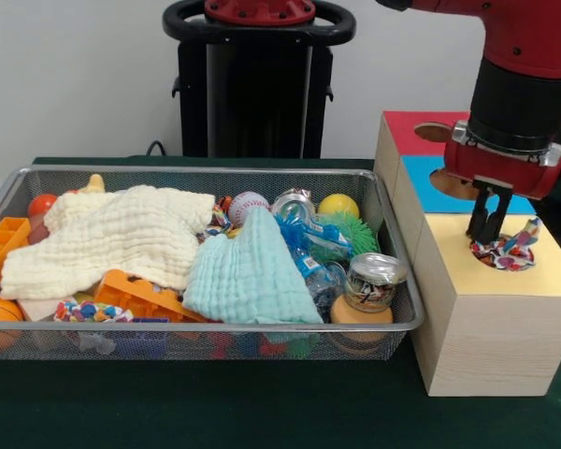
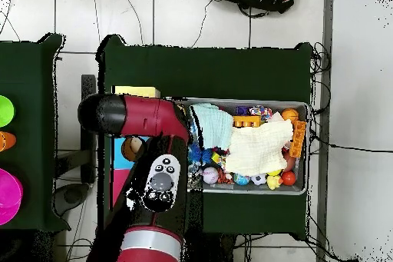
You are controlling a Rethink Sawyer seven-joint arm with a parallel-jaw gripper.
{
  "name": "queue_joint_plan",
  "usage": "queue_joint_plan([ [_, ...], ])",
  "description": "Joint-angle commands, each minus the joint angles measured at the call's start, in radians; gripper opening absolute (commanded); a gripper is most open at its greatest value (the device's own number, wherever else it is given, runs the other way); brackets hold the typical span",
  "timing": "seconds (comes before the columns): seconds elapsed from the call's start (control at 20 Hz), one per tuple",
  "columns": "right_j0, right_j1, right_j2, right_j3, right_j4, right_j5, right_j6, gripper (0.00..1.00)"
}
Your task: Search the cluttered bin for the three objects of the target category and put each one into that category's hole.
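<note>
Dark green cloth covers the table (image 1: 262, 412), with a pale wall behind. Over the wooden box (image 1: 491, 318) at the right of the front view, the gripper (image 1: 487, 224) hangs straight down above the hole in the yellow panel (image 1: 552, 271); its two dark fingers (image 1: 477, 217) stand close together, nearly touching, and whether they pinch anything cannot be told. Just under their tips a rope toy (image 1: 507, 249) of red, white and blue strands sits in the hole, one end sticking up at the right rim. Behind the yellow panel lie a blue panel (image 1: 430, 192) and a red one (image 1: 409, 131), each partly covered by the arm's red and black wrist (image 1: 516, 112).

Left of the box stands a wire mesh bin (image 1: 393, 281), crowded. A cream cloth (image 1: 112, 234) and a mint cloth (image 1: 248, 276) cover much of what lies below. Around them show a can (image 1: 374, 279), a baseball (image 1: 247, 206), a yellow ball (image 1: 338, 205), a green spiky ball (image 1: 351, 232), an orange plastic block (image 1: 136, 295) and a second rope toy (image 1: 92, 311), half buried at the front.

From overhead the arm (image 2: 153, 190) hides the box almost wholly; only parts of yellow, blue and red show beside it, and the gripper is out of sight.
</note>
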Motion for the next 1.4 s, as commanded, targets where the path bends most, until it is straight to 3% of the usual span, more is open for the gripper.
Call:
queue_joint_plan([
  [0.05, -0.005, 0.255, 0.082, -0.016, 0.054, -0.486, 0.318, 0.00],
  [0.25, 0.040, 0.298, 0.037, -0.059, 0.099, -0.490, 0.371, 0.00],
  [0.5, 0.047, 0.309, 0.030, -0.061, 0.134, -0.504, 0.359, 0.00],
  [0.7, 0.099, 0.336, -0.054, -0.136, 0.224, -0.381, 0.432, 0.00],
  [0.9, 0.116, 0.380, -0.083, -0.191, 0.277, -0.371, 0.435, 0.00],
  [1.1, 0.069, 0.314, -0.001, -0.078, 0.251, -0.448, 0.327, 0.00],
  [1.2, 0.030, 0.250, 0.049, -0.010, 0.232, -0.434, 0.268, 0.00],
  [1.25, 0.015, 0.218, 0.063, 0.017, 0.227, -0.412, 0.245, 0.00],
  [1.4, 0.019, 0.166, 0.029, 0.001, 0.212, -0.230, 0.224, 0.00],
])
